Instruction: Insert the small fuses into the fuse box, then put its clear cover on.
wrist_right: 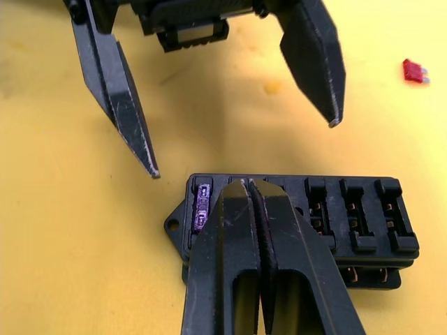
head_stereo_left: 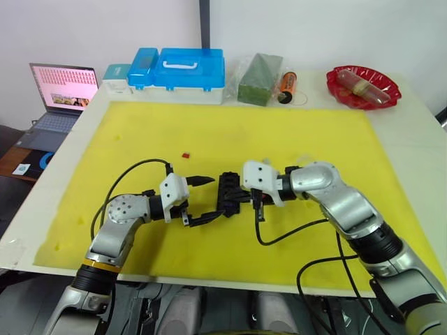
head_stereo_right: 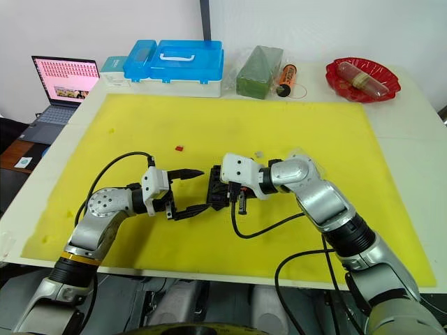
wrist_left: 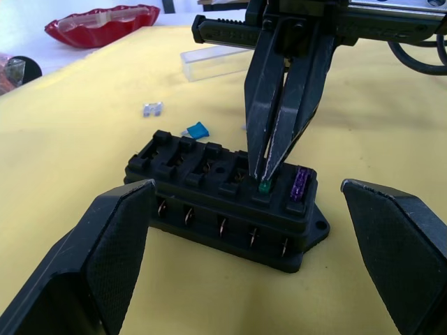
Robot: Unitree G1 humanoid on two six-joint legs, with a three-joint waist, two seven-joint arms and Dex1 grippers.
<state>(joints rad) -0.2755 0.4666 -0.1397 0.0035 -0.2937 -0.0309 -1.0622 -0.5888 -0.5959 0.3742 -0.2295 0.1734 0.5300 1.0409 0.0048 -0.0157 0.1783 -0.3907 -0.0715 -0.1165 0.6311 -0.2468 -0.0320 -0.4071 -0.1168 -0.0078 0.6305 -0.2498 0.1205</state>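
Note:
The black fuse box (head_stereo_left: 227, 192) lies on the yellow mat between my two grippers. My right gripper (wrist_left: 265, 180) comes down on it, shut on a green fuse (wrist_left: 265, 187) that sits in the slot second from one end. A purple fuse (wrist_left: 300, 184) stands in the end slot beside it; the other slots look empty. My left gripper (head_stereo_left: 208, 199) is open, both fingers short of the box and not touching it. Loose on the mat lie a red fuse (head_stereo_left: 186, 155), a teal fuse (wrist_left: 198, 130) and two grey fuses (wrist_left: 152, 108). The clear cover (wrist_left: 213, 61) rests beyond the box.
Along the back edge stand a blue-lidded storage case (head_stereo_left: 183, 73), a green block (head_stereo_left: 260, 78), an orange bottle (head_stereo_left: 287, 85) and a red dish (head_stereo_left: 363, 85). A laptop (head_stereo_left: 59, 94) sits off the table's left. Black cables trail from both wrists over the mat (head_stereo_left: 209, 125).

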